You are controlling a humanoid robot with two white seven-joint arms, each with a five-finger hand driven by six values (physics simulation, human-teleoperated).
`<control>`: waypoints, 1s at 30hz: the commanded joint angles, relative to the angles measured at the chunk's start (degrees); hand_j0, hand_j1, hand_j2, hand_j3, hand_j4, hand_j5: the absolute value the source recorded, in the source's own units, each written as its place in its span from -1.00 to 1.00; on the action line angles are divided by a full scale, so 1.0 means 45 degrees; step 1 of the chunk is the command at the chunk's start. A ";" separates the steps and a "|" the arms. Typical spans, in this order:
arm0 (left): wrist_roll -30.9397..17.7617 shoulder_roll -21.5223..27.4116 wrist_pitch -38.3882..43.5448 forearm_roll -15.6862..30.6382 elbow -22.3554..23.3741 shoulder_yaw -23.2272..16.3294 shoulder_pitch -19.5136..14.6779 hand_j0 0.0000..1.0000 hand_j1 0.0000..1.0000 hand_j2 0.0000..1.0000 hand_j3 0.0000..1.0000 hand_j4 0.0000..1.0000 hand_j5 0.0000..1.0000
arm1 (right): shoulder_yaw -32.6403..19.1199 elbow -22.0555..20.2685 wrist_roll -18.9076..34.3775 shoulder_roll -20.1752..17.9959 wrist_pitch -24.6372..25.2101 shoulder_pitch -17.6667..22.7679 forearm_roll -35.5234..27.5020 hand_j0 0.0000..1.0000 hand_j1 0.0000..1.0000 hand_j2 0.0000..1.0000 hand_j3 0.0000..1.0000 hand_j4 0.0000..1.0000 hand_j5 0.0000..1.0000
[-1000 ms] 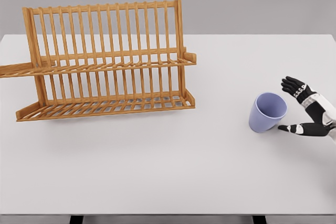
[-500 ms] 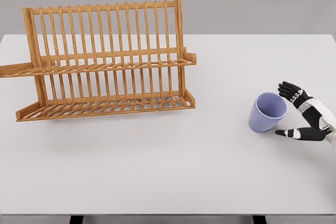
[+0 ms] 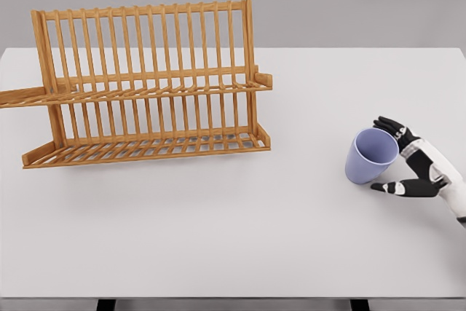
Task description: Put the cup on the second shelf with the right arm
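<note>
Bench (image 3: pixel 218 245) surface, white and wide, carries everything in the head view. On its left part, near the far edge, stands the wooden dish rack (image 3: pixel 145 85). It has two slatted shelves, a lower shelf (image 3: pixel 145 147) close to the bench and an upper shelf (image 3: pixel 145 91) at about the middle of its height, with a row of upright bars behind them.

At the right side of the bench, well apart from the rack, stands the cup (image 3: pixel 370 156). It is light purple, has no handle that I can see, and stands with its mouth up and turned a little toward the camera.

The right robot hand (image 3: pixel 400 162) comes in from the right edge. It is open around the cup: the dark fingers (image 3: pixel 387 126) reach behind the far side of the rim, and the thumb (image 3: pixel 387 188) lies at the near side, low by the base. Whether they touch the cup I cannot tell; it does not look gripped yet. The left arm is not seen.

I judge the step in hand is the grasp, so the task is at its beginning. The next move asks the hand to close firmly on the cup wall, then to lift it and carry it a long way left to the shelf, without hitting the rack's bars.
</note>
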 commanded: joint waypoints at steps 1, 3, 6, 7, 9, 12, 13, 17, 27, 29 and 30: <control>-0.0004 0.0001 0.0002 -0.0002 0.0002 0.0009 0.0000 1.00 1.00 1.00 1.00 1.00 1.00 | 0.0078 -0.0011 -0.0001 0.0020 0.0013 0.0000 -0.0087 1.00 1.00 1.00 1.00 1.00 1.00; -0.0004 0.0001 0.0002 -0.0002 0.0002 -0.0010 0.0000 1.00 1.00 1.00 1.00 1.00 1.00 | 0.0078 -0.0011 -0.0001 0.0040 0.0013 -0.0020 -0.0067 1.00 1.00 1.00 1.00 1.00 1.00; -0.0004 0.0001 0.0002 -0.0002 0.0002 0.0009 0.0000 1.00 1.00 1.00 1.00 1.00 1.00 | 0.0117 -0.0011 -0.0001 0.0235 0.0013 -0.0176 0.0089 1.00 1.00 1.00 1.00 1.00 1.00; -0.0004 0.0001 0.0002 -0.0002 0.0002 -0.0010 0.0000 1.00 1.00 1.00 1.00 1.00 1.00 | 0.0137 -0.0011 -0.0001 0.0235 0.0013 -0.0195 0.0089 1.00 1.00 1.00 1.00 1.00 1.00; -0.0004 0.0001 0.0002 -0.0002 0.0002 0.0009 0.0000 1.00 1.00 1.00 1.00 1.00 1.00 | 0.0137 -0.0011 -0.0001 0.0235 0.0013 -0.0195 0.0089 1.00 1.00 1.00 1.00 1.00 1.00; -0.0004 0.0001 0.0002 -0.0002 0.0002 -0.0010 0.0000 1.00 1.00 1.00 1.00 1.00 1.00 | 0.0137 -0.0011 -0.0001 0.0235 0.0013 -0.0195 0.0089 1.00 1.00 1.00 1.00 1.00 1.00; -0.0004 0.0001 0.0002 -0.0002 0.0002 0.0009 0.0000 1.00 1.00 1.00 1.00 1.00 1.00 | 0.0156 -0.0011 -0.0001 0.0235 0.0013 -0.0195 0.0089 1.00 1.00 1.00 1.00 1.00 1.00; -0.0004 0.0001 0.0002 -0.0002 0.0002 0.0009 0.0000 1.00 1.00 1.00 1.00 1.00 1.00 | 0.0137 -0.0011 -0.0001 0.0255 0.0013 -0.0195 0.0109 1.00 1.00 1.00 1.00 1.00 1.00; -0.0004 0.0001 0.0002 -0.0002 0.0002 -0.0011 0.0000 1.00 1.00 1.00 1.00 1.00 1.00 | 0.0352 -0.0031 -0.0001 0.0255 0.0013 -0.0195 0.0128 0.98 0.98 0.98 0.98 0.98 0.98; -0.0004 0.0001 0.0002 -0.0002 0.0002 0.0009 0.0000 1.00 1.00 1.00 1.00 1.00 1.00 | 0.0352 -0.0031 -0.0001 0.0255 0.0013 -0.0195 0.0129 0.74 0.74 0.74 0.74 0.74 0.74; -0.0004 0.0001 0.0002 -0.0002 0.0002 0.0009 0.0000 1.00 1.00 1.00 1.00 1.00 1.00 | 0.0332 -0.0031 -0.0001 0.0255 0.0013 -0.0195 0.0128 0.68 0.68 0.68 0.68 0.68 0.68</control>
